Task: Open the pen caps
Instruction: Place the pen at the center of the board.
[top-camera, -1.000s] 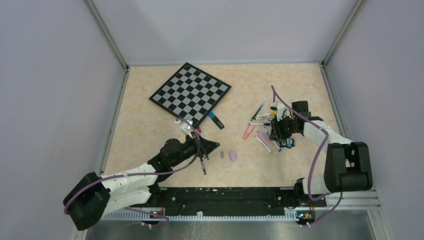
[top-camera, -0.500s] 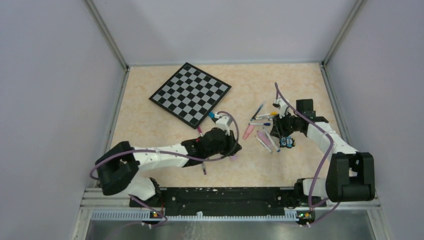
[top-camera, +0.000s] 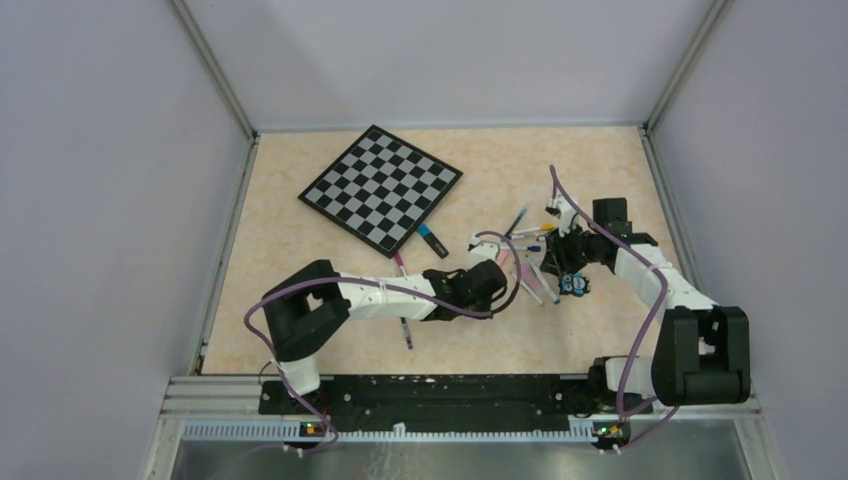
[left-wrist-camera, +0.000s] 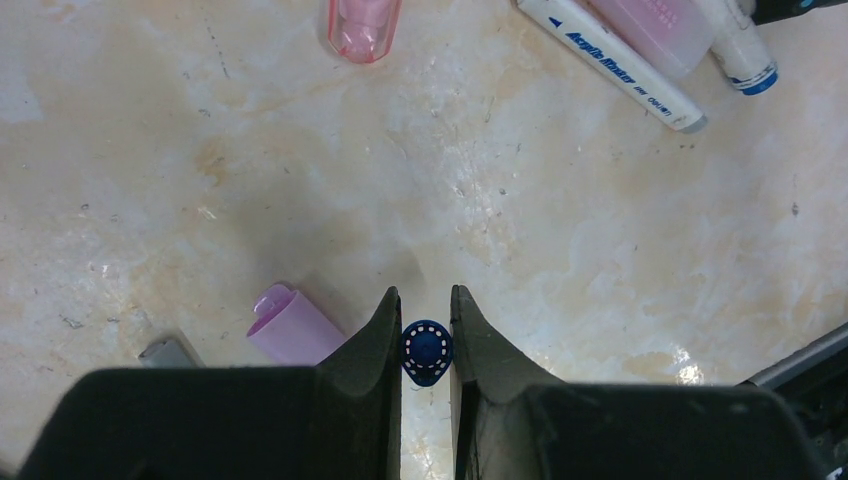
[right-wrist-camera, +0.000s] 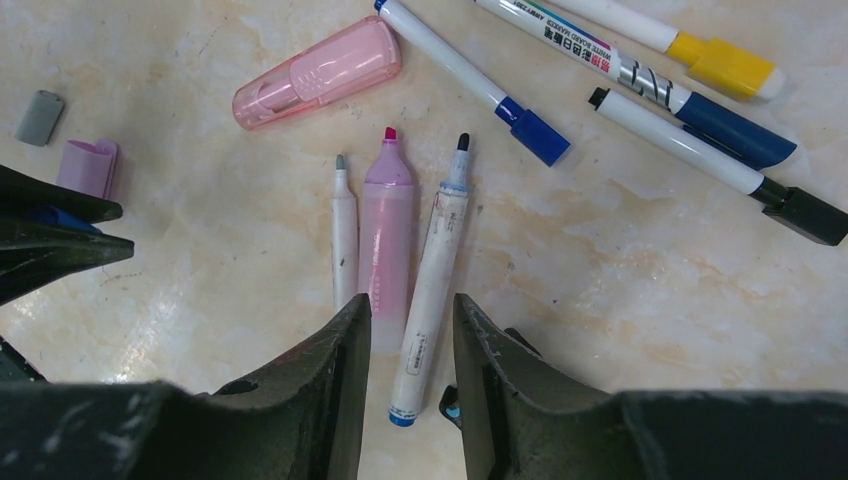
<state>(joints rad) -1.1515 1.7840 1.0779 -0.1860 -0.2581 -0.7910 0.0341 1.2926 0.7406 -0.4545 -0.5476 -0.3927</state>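
Note:
My left gripper (left-wrist-camera: 425, 292) is shut on a small blue pen cap (left-wrist-camera: 427, 352), seen end on, just above the table. A loose lilac cap (left-wrist-camera: 295, 325) and a grey cap (left-wrist-camera: 168, 352) lie beside its left finger. In the top view the left gripper (top-camera: 497, 280) is at the left edge of the pen pile. My right gripper (right-wrist-camera: 412, 300) is open and empty over three uncapped pens: a thin white one (right-wrist-camera: 344, 240), a pink highlighter (right-wrist-camera: 387, 230) and a white marker (right-wrist-camera: 435, 280). A clear pink highlighter (right-wrist-camera: 318, 72) lies capped. Pens with blue (right-wrist-camera: 533, 133), yellow (right-wrist-camera: 728, 68) and black (right-wrist-camera: 810, 215) caps lie beyond.
The checkered board (top-camera: 381, 187) lies at the back left, with a black-and-teal marker (top-camera: 432, 241) by its near corner. A thin pen (top-camera: 404, 325) lies under the left arm. The small black-and-blue figure (top-camera: 573, 284) stands beside the right gripper (top-camera: 556, 262). Walls close in the table.
My left arm has swung right, from the front-left pen across the loose caps to the edge of the pen pile. The right gripper has shifted only slightly.

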